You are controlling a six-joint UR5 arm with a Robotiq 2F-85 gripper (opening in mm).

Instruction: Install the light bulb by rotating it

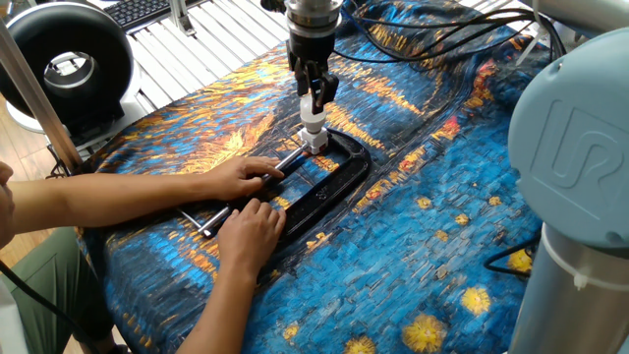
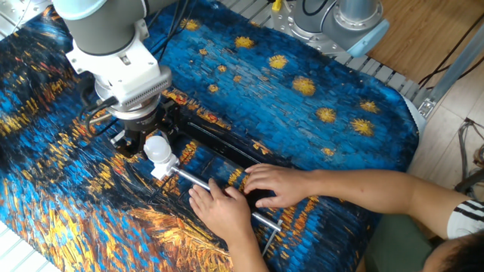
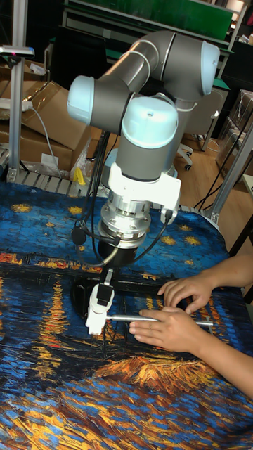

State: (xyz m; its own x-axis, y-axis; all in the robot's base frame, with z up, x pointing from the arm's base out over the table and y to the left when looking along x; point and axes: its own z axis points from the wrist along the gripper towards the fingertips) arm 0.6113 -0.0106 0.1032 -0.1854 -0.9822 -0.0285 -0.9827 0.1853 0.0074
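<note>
bg: cardboard boxes (image 3: pixel 31 137) | green wall panel (image 3: pixel 176 14) | wooden floor (image 2: pixel 423 34)

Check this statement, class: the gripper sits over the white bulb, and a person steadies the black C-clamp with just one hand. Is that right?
Not quite. The person steadies the black C-clamp with two hands, not one; both fixed views show this. The rest stands: the gripper sits over the white bulb.
</note>
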